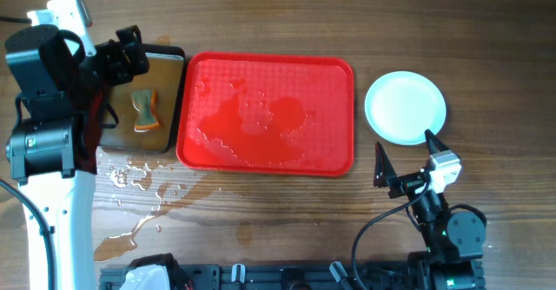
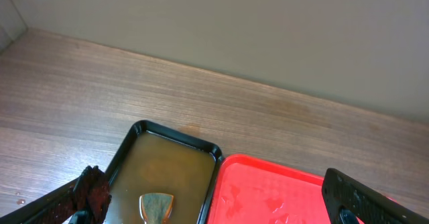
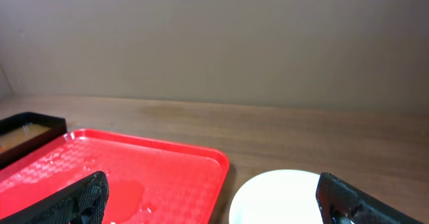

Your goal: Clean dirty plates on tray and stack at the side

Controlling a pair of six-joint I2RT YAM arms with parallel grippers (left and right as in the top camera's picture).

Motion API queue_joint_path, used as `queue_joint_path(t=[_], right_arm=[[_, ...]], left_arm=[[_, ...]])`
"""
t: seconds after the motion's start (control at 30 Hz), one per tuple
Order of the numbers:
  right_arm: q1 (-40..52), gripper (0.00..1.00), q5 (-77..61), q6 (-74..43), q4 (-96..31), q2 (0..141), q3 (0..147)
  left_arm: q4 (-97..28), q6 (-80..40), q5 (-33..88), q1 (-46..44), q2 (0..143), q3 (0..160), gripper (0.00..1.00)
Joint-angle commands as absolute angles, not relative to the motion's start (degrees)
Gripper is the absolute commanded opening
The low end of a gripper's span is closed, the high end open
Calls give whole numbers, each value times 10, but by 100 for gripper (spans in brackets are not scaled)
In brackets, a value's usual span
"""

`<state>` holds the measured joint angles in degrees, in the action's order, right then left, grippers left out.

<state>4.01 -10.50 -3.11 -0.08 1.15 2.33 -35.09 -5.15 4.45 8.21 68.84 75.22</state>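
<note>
The red tray [image 1: 261, 73] lies mid-table with a film of water on it and no plates on it; it also shows as the tray [image 2: 268, 190] and the tray [image 3: 134, 163]. A clean pale round plate [image 1: 405, 108] rests on the table to the tray's right, seen again as the plate [image 3: 281, 197]. I cannot tell whether others lie under it. My right gripper [image 1: 407, 151] hovers open and holds nothing just in front of the plate; it is the right gripper [image 3: 214, 207]. My left gripper [image 1: 122, 60] is open and holds nothing above the black pan; it is the left gripper [image 2: 221, 207].
A black pan [image 1: 165, 73] of brownish liquid sits against the tray's left side, a tan scrubber [image 1: 146, 112] lying in it. The pan [image 2: 167, 163] and the scrubber [image 2: 156, 205] show below my left wrist. Spilled water [image 1: 139, 181] spreads in front of the pan.
</note>
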Motion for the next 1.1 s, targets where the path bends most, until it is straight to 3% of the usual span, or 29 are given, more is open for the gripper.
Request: queue_joint_path(t=[0.0,0.6,0.67,0.87,1.07], right_arm=[[37,100,-113,-27,8,2,3],[37,100,-112,-30,9,3,3],[37,100,-112,-30,9,3,3],[37,100,-112,-30,9,3,3],[37,100,-112,-30,9,3,3]], left_arm=[[-348,-49,53,81,688,751,100],[-348,-49,53,81,688,751,100],[-352,-7,-22,81,686,751,100],[-389,-6,-40,48,608,732,100],[-333,-4,-14,11,442,564,100]])
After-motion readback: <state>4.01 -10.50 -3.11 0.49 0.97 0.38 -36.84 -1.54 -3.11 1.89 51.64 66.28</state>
